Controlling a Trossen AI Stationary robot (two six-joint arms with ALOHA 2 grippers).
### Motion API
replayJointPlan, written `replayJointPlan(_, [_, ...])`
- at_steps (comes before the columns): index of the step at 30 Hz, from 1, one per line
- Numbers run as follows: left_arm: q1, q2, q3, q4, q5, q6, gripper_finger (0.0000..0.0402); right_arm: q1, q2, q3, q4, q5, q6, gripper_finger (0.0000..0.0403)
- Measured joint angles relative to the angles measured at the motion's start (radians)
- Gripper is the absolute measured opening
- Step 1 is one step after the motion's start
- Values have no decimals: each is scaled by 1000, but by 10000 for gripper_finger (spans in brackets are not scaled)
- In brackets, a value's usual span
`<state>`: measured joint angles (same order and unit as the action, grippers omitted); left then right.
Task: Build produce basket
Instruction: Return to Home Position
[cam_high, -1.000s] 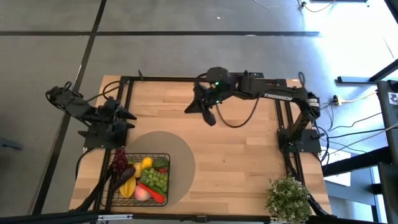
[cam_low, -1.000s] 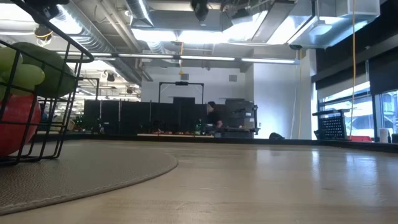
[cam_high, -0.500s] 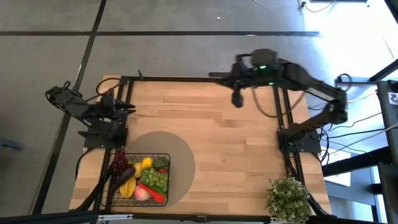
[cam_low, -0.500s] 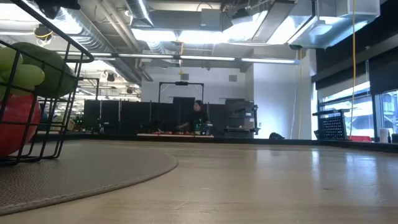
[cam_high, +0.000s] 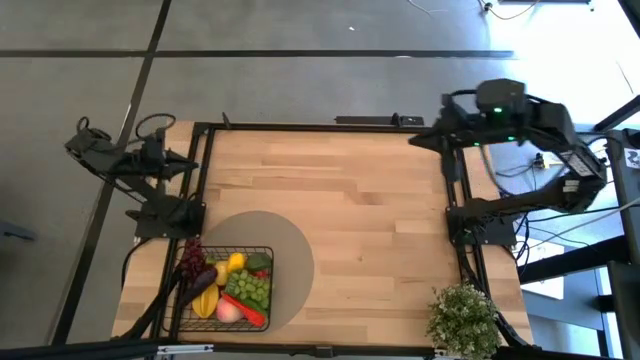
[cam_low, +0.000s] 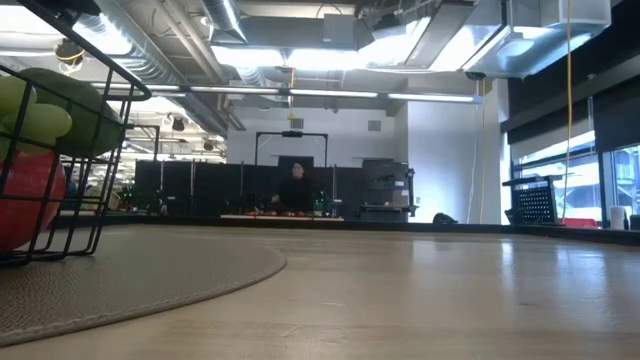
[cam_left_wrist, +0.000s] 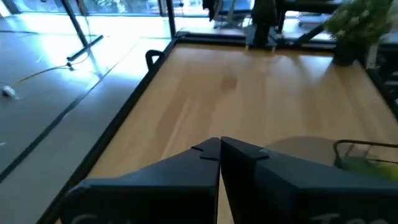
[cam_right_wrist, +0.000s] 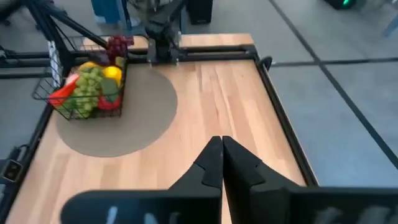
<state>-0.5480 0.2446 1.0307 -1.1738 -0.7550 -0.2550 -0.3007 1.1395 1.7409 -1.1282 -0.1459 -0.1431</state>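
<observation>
Wooden table (cam_high: 340, 210): light plank top, bordered on its edges by a black frame (cam_high: 300, 126). Round tan mat (cam_high: 290, 250): lying flat on the table's left half, close to the front edge. Bushy green potted plant (cam_high: 462, 316): standing upright at the table's front right corner. Grey floor (cam_high: 250, 80): surrounds the table, crossed by a dark line (cam_high: 300, 53) beyond the table's back edge. Loose cables (cam_high: 580, 215): on the floor off the table's right side. Person (cam_low: 296, 188): far beyond the table, beside dark cabinets (cam_low: 200, 188), under bright ceiling lights (cam_low: 300, 60).
</observation>
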Motion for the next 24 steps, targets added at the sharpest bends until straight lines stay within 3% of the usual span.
replayJointPlan(4, [0, -95, 6, 0, 30, -6, 1, 0, -78, -19, 6, -46, 7, 0])
replayJointPlan(7, [0, -186, 6, 10, 68, -34, 1, 0, -173, -117, 89, -92, 22, 0])
replayJointPlan(12, [-2, -233, 27, 20, 108, -37, 1, 0, -367, -396, 305, -92, 113, 0])
replayJointPlan(16, [0, -239, 30, 98, 262, 61, 0, 0, -534, -633, 511, -127, 166, 0])
replayJointPlan(24, [0, -238, 33, 150, 435, 173, 1, 0, -800, -986, 778, -137, 290, 0])
